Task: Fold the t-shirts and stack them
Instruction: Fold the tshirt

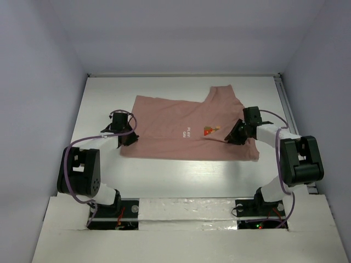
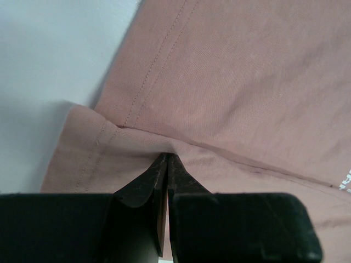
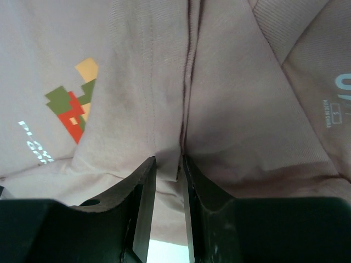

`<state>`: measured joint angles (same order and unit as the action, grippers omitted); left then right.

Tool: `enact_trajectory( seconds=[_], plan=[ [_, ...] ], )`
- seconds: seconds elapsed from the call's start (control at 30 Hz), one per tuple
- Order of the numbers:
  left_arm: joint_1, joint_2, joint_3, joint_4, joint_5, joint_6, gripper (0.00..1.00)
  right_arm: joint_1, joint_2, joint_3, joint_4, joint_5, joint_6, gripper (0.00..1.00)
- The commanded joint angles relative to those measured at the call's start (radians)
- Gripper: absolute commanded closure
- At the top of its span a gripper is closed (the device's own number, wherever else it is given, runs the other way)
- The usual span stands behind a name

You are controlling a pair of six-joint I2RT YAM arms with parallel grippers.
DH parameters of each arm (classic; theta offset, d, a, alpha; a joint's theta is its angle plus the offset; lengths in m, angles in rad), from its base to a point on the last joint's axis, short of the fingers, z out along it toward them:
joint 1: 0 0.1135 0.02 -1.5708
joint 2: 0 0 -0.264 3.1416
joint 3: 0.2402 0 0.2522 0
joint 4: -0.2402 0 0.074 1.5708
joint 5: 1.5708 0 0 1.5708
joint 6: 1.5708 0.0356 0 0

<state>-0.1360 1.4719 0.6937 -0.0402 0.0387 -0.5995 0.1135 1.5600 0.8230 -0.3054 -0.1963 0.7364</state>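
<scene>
One dusty-pink t-shirt (image 1: 175,123) lies across the middle of the white table (image 1: 164,178), partly folded, its right part laid over at an angle. Its red-orange chest print (image 1: 210,131) and white lettering (image 1: 186,133) face up. My left gripper (image 1: 130,138) is at the shirt's left edge, shut, with a pucker of pink cloth (image 2: 247,82) pinched at its tips (image 2: 166,159). My right gripper (image 1: 231,137) is over the shirt's right part beside the print (image 3: 74,104). Its jaws stand apart, and a loose fold of cloth (image 3: 230,109) lies between the fingertips (image 3: 169,161).
Pale walls close in the table at the back and on both sides. A metal rail (image 1: 285,107) runs along the table's right edge. Bare white table shows in front of the shirt, between it and the arm bases.
</scene>
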Motion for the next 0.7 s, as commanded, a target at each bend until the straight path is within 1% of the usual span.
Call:
enact_trajectory(
  seconds=[0.0, 0.13, 0.17, 0.2, 0.27, 0.33, 0.37, 0.43, 0.47, 0.53, 0.67],
  plan=[
    [0.001, 0.01, -0.019, 0.02, -0.025, 0.003, 1.0, 0.011, 0.038, 0.007, 0.031, -0.015, 0.011, 0.68],
    [0.001, 0.019, -0.022, 0.017, -0.03, 0.0, 1.0, 0.011, 0.061, 0.036, 0.032, -0.026, 0.018, 0.68],
    [0.001, 0.021, -0.022, 0.016, -0.03, 0.0, 1.0, 0.02, 0.063, 0.042, 0.034, -0.029, 0.018, 0.74],
    [0.001, 0.019, -0.022, 0.016, -0.03, 0.0, 1.0, 0.02, 0.052, 0.047, 0.035, -0.028, 0.02, 0.79],
    [0.001, 0.019, -0.026, 0.017, -0.03, -0.003, 1.0, 0.02, 0.037, 0.07, 0.031, -0.005, 0.014, 0.85],
    [0.001, 0.021, -0.029, 0.017, -0.03, -0.006, 1.0, 0.02, 0.028, 0.097, 0.009, 0.009, -0.008, 0.88],
    [0.001, 0.022, -0.036, 0.017, -0.051, -0.008, 1.0, 0.02, 0.029, 0.131, -0.004, 0.015, -0.026, 0.92],
    [0.001, 0.025, -0.039, 0.011, -0.069, -0.011, 1.0, 0.031, 0.038, 0.163, -0.017, 0.021, -0.037, 0.93],
    [0.001, 0.025, -0.04, 0.008, -0.074, -0.017, 1.0, 0.031, 0.046, 0.194, -0.018, 0.02, -0.043, 0.96],
    [0.001, 0.022, -0.043, 0.008, -0.08, -0.017, 1.0, 0.031, 0.075, 0.228, -0.021, 0.017, -0.054, 0.98],
    [0.001, 0.027, -0.036, 0.003, -0.08, -0.017, 1.0, 0.049, 0.199, 0.329, -0.023, 0.012, -0.072, 0.97]
  ],
)
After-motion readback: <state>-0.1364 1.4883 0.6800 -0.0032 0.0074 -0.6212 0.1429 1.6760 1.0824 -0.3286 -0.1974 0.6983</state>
